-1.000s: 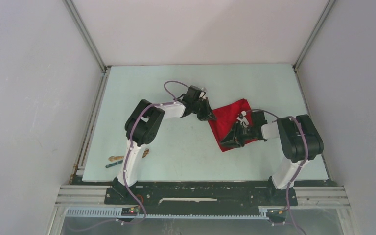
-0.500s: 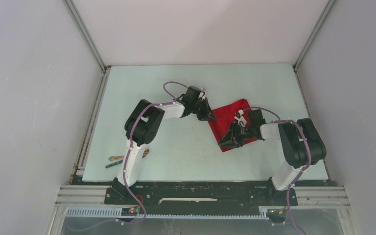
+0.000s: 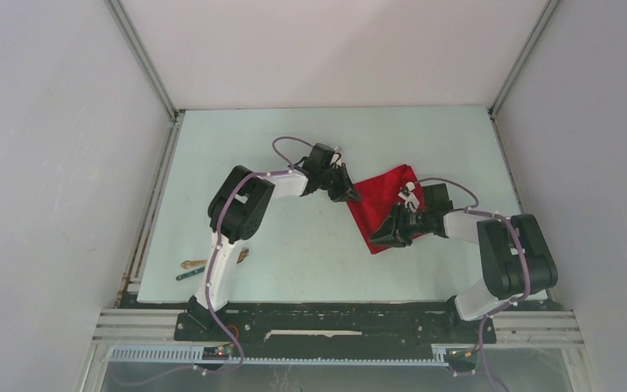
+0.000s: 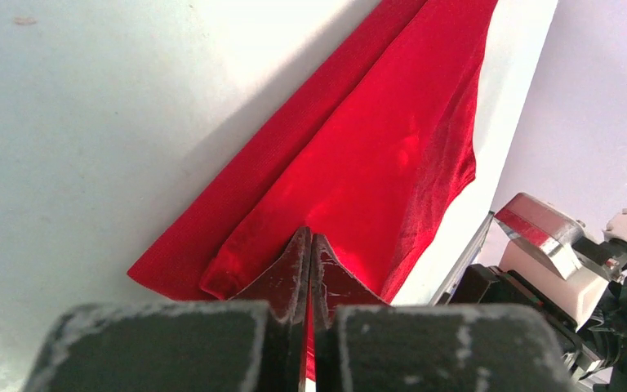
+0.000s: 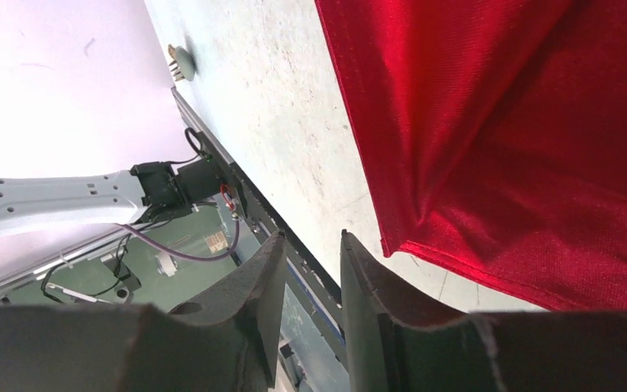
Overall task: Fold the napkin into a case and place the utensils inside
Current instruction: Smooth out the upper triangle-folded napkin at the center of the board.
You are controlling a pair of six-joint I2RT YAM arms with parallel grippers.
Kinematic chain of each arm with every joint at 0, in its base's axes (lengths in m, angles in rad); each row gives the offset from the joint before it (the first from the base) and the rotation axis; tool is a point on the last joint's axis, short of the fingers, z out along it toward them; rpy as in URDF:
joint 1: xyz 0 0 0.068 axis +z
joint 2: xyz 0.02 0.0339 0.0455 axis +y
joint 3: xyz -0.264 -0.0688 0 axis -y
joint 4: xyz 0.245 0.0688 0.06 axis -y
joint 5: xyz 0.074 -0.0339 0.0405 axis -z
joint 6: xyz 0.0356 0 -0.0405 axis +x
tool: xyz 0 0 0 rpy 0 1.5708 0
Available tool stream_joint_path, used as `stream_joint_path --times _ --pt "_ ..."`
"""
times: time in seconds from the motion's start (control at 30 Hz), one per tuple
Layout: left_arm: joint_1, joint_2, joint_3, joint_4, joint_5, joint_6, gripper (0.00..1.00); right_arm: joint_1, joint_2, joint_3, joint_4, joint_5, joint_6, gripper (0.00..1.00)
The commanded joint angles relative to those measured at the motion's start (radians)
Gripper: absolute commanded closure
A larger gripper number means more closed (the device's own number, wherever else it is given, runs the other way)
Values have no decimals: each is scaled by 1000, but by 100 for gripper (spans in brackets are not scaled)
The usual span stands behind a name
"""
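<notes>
The red napkin (image 3: 385, 202) lies partly folded on the table right of centre. My left gripper (image 3: 348, 193) is shut on its left corner; in the left wrist view (image 4: 309, 245) red cloth (image 4: 375, 147) shows between the closed jaws, one layer lifted over another. My right gripper (image 3: 381, 238) is at the napkin's near corner, jaws a little apart and empty; in the right wrist view (image 5: 314, 245) the napkin's corner (image 5: 498, 122) lies just right of the fingers. The wooden fork (image 3: 191, 264) and teal stick (image 3: 188, 275) lie at the near left, partly behind the left arm.
The pale table (image 3: 294, 245) is walled on three sides. The black front rail (image 3: 335, 318) runs along the near edge, also showing in the right wrist view (image 5: 253, 208). The wooden fork and teal stick lie near the table's edge.
The right arm's elbow has swung right and nearer; its gripper stays at the napkin's near corner. The left gripper and the napkin have hardly moved.
</notes>
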Motion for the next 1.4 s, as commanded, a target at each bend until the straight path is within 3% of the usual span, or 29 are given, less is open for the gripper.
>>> stream_joint_path --times 0.0,0.4,0.8,1.13,1.27,1.37 --pt "10 15 -16 -12 -15 10 100 -36 -10 13 24 -30 6 60" --pt "11 21 -16 -12 -7 0 100 10 147 13 135 -32 26 61" --pt "12 25 -12 16 -4 1 100 19 38 9 41 5 -6 61" --pt "15 16 -15 19 -4 0 100 -6 118 12 56 2 -3 62" --pt "16 22 -13 19 1 -4 100 -47 51 65 111 -37 52 56" --pt "16 25 -13 22 7 -6 100 -81 36 129 135 -16 71 45"
